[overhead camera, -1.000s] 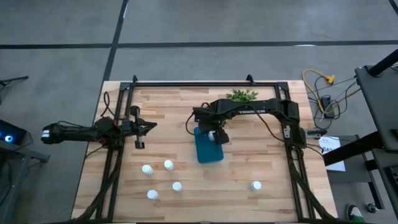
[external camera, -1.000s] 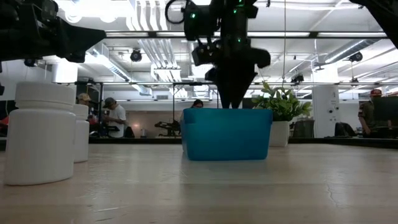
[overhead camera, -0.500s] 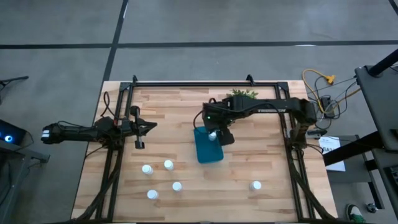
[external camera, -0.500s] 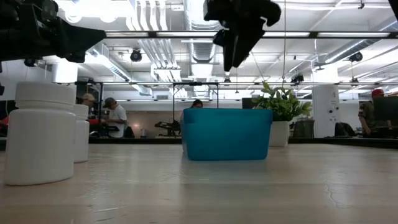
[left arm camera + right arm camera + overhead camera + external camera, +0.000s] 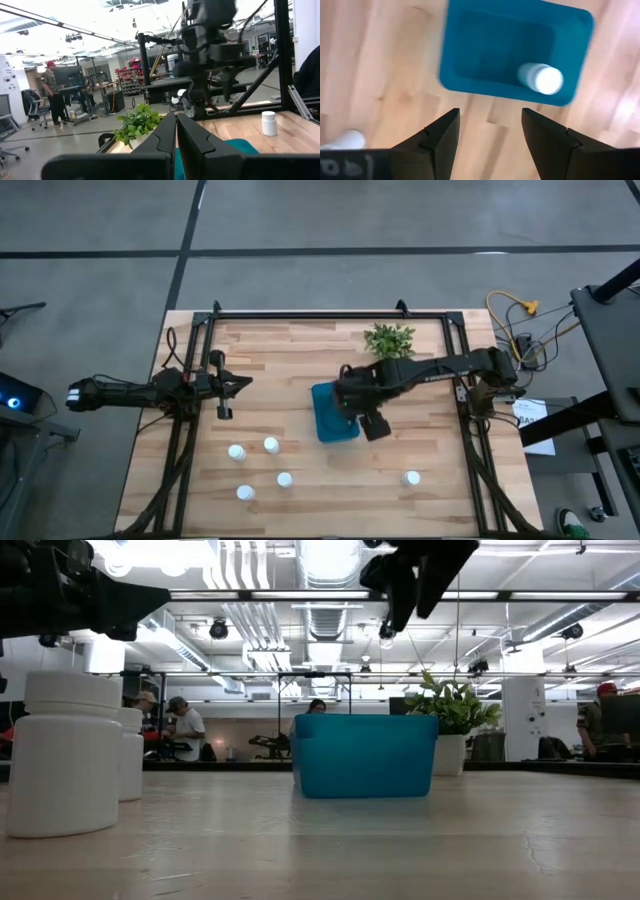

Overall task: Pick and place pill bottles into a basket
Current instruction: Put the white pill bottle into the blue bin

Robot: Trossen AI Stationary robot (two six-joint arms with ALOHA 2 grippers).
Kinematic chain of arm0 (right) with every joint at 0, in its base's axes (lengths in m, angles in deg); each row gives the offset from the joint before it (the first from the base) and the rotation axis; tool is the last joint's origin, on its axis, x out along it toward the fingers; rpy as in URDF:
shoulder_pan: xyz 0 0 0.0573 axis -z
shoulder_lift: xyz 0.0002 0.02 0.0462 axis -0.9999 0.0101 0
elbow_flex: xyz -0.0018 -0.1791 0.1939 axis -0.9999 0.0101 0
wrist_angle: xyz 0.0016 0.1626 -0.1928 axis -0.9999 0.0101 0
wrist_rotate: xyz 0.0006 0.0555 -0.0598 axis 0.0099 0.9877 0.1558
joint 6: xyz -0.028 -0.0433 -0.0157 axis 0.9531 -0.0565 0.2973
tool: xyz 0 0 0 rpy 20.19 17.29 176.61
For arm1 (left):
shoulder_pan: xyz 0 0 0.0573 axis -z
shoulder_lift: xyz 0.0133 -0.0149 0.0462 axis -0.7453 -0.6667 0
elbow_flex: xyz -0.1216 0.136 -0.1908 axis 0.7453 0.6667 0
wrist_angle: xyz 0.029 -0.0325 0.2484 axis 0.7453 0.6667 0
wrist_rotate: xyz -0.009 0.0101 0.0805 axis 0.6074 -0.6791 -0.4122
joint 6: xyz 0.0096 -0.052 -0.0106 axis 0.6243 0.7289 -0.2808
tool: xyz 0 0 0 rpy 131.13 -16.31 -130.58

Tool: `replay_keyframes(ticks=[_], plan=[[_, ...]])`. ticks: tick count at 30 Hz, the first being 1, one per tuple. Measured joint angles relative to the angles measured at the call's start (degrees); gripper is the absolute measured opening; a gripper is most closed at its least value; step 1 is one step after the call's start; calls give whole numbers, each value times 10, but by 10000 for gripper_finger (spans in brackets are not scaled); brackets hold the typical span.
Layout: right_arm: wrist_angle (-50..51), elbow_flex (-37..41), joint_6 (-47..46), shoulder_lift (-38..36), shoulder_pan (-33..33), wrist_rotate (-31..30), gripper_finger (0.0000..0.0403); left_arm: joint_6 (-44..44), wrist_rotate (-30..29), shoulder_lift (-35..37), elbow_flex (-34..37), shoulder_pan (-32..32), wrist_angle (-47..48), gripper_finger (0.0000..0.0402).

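The teal-blue basket (image 5: pixel 330 415) stands mid-table, and one white pill bottle (image 5: pixel 542 78) stands upright on its floor. My right gripper (image 5: pixel 490 131) hangs open high above the basket's near right side, pointing down, with nothing between its fingers. Several more bottles stand upright on the table: a group at near left (image 5: pixel 271 445) (image 5: pixel 236 452) (image 5: pixel 285 479) and a single one at near right (image 5: pixel 411 478). My left gripper (image 5: pixel 176 135) waits shut at the left edge, holding nothing.
A small green plant (image 5: pixel 389 338) stands at the far edge, behind the basket. A black frame (image 5: pixel 300 313) runs along the table's far and side edges. Bare wood lies between the basket and the single near-right bottle.
My right gripper has risen out of the basket and clear above its rim, then swung toward the table's right and near edges, staying open. The bottle stays standing in the basket.
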Motion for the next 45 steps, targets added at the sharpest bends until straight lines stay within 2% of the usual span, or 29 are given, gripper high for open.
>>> replay_keyframes(ticks=[15,23,45], plan=[[15,0,-83,0,-118,0,203,1,0,0,0,0,0,0],[64,0,-119,0,-164,0,203,2,0,0,0,0,0,0],[66,0,-221,0,-254,-2,203,2,0,0,0,0,0,0]])
